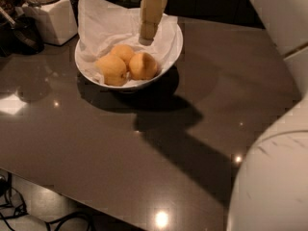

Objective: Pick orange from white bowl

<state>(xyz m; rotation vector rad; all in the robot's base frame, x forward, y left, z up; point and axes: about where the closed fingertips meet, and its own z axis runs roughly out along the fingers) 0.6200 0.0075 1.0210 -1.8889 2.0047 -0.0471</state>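
Observation:
The white bowl (171,52) stands at the back left of the dark table, lined with crumpled white paper. Three round orange fruits lie in it. The right one, the orange (143,65), looks slightly deeper in colour. Two paler fruits lie beside it, one at the front left (111,70) and one behind (122,52). My gripper (148,32) hangs tip-down over the bowl's back part. It is just above and behind the orange and does not touch it. It holds nothing that I can see.
A white square-based jar (48,16) stands left of the bowl, with a dark object (19,32) beside it. My white arm and body (274,167) fill the right side. The table's front edge (96,203) runs diagonally at the bottom, with cables on the floor (29,215).

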